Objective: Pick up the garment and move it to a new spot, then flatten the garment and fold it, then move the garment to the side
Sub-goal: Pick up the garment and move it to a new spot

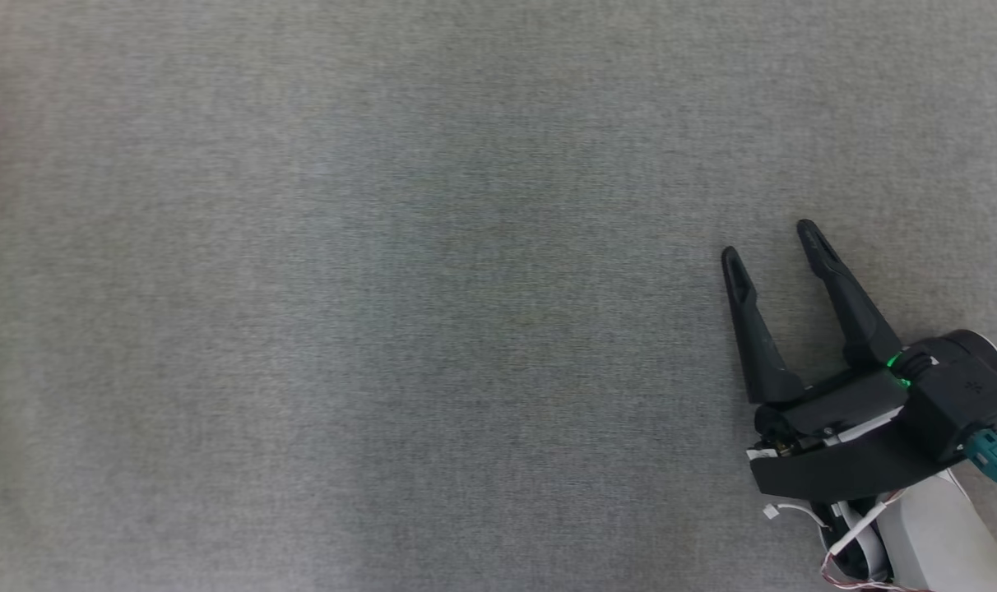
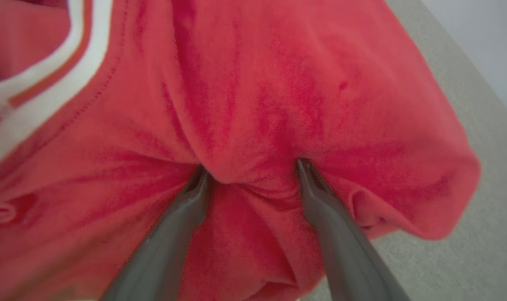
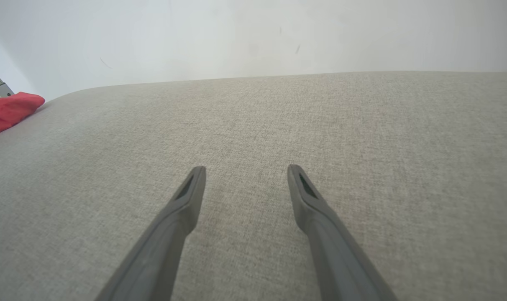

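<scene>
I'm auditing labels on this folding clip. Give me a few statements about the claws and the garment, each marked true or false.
1. The left claw is spread wide, its tips pressed into the garment. True.
2. The right claw grips the garment. False: it is open with nothing in it, over the bare grey surface.
3. The garment is plain blue. False: it is red, with a white trim.
4. In the head view, the garment shows as a sliver at the left edge, far from the right claw. True.
</scene>
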